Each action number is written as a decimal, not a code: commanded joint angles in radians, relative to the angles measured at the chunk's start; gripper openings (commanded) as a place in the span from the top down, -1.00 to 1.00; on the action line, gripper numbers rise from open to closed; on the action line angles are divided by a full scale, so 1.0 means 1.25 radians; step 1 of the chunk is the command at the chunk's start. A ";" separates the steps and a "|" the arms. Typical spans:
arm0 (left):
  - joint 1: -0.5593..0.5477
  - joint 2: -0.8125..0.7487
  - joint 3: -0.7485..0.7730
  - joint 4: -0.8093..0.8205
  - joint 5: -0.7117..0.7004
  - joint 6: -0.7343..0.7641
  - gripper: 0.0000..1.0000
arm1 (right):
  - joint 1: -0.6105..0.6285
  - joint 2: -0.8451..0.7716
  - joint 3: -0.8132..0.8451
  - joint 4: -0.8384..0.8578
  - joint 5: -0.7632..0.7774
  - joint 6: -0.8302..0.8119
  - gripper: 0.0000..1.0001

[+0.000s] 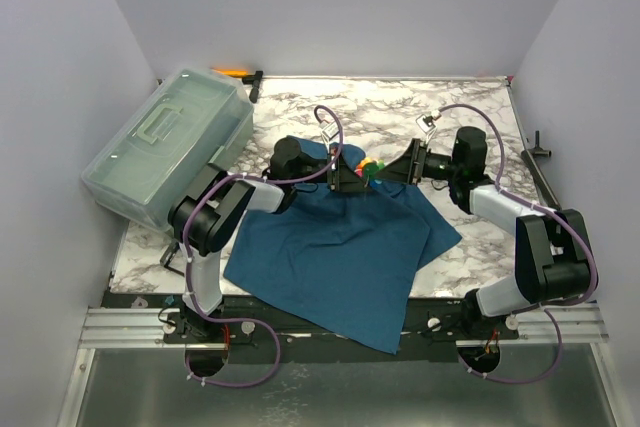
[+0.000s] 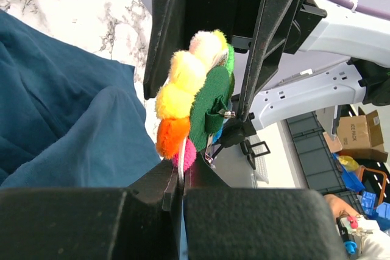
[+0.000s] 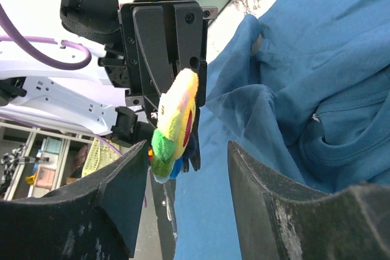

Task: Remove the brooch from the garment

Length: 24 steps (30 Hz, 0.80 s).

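Observation:
The brooch (image 1: 370, 166), a small flower of red, yellow, orange and green pompoms, is held above the upper edge of the teal-blue T-shirt (image 1: 335, 247). My left gripper (image 1: 352, 177) is shut on its lower edge; in the left wrist view the brooch (image 2: 189, 89) stands up from the closed jaws of that gripper (image 2: 183, 178). My right gripper (image 1: 396, 173) is open and faces it from the right. In the right wrist view the brooch (image 3: 173, 120) hangs just past the gripper's left finger (image 3: 122, 193), with the shirt (image 3: 304, 89) behind. I cannot tell whether its pin is still in the cloth.
A clear plastic box (image 1: 170, 147) stands at the far left. An orange-handled tool (image 1: 235, 72) lies at the back wall. A black tool (image 1: 535, 152) lies at the right edge. The shirt hangs over the table's near edge.

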 commanded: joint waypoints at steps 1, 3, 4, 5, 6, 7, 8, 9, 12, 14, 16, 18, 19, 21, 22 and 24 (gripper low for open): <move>-0.007 -0.008 0.000 -0.033 -0.002 0.033 1.00 | 0.010 -0.014 0.010 -0.035 0.032 -0.049 -0.11; -0.008 -0.012 0.001 -0.046 -0.003 0.043 1.00 | 0.014 -0.013 0.015 -0.049 0.037 -0.061 -0.05; -0.008 -0.012 0.002 -0.049 -0.004 0.045 1.00 | 0.017 -0.012 0.017 -0.058 0.039 -0.068 -0.02; -0.008 -0.013 0.002 -0.052 -0.004 0.047 1.00 | 0.018 -0.011 0.018 -0.059 0.041 -0.071 0.02; -0.008 -0.013 0.002 -0.055 -0.006 0.048 1.00 | 0.020 -0.011 0.017 -0.060 0.042 -0.072 0.05; -0.008 -0.013 0.003 -0.056 -0.005 0.049 1.00 | 0.022 -0.008 0.018 -0.063 0.042 -0.074 0.07; -0.008 -0.015 0.003 -0.058 -0.006 0.051 1.00 | 0.025 -0.006 0.019 -0.068 0.042 -0.077 0.07; -0.008 -0.014 0.003 -0.061 -0.007 0.053 1.00 | 0.029 -0.005 0.019 -0.072 0.042 -0.080 0.07; -0.010 -0.016 0.004 -0.072 -0.006 0.063 1.00 | 0.036 -0.003 0.021 -0.075 0.047 -0.086 0.07; -0.012 -0.018 0.003 -0.086 -0.009 0.074 1.00 | 0.039 0.000 0.020 -0.076 0.051 -0.088 0.13; -0.013 -0.019 0.003 -0.095 -0.009 0.084 1.00 | 0.041 0.005 0.018 -0.078 0.058 -0.091 0.27; -0.015 -0.022 0.003 -0.104 -0.011 0.091 1.00 | 0.042 0.011 0.018 -0.079 0.060 -0.092 0.50; -0.015 -0.023 0.004 -0.110 -0.011 0.095 1.00 | 0.042 0.014 0.018 -0.078 0.060 -0.092 0.66; -0.015 -0.025 0.005 -0.119 -0.010 0.104 1.00 | 0.042 0.018 0.017 -0.074 0.059 -0.088 0.88; -0.015 -0.027 0.006 -0.123 -0.006 0.108 1.00 | 0.042 0.020 0.017 -0.073 0.057 -0.086 0.95; -0.013 -0.037 0.007 -0.140 0.003 0.125 0.66 | 0.040 0.025 0.012 -0.065 0.050 -0.074 0.99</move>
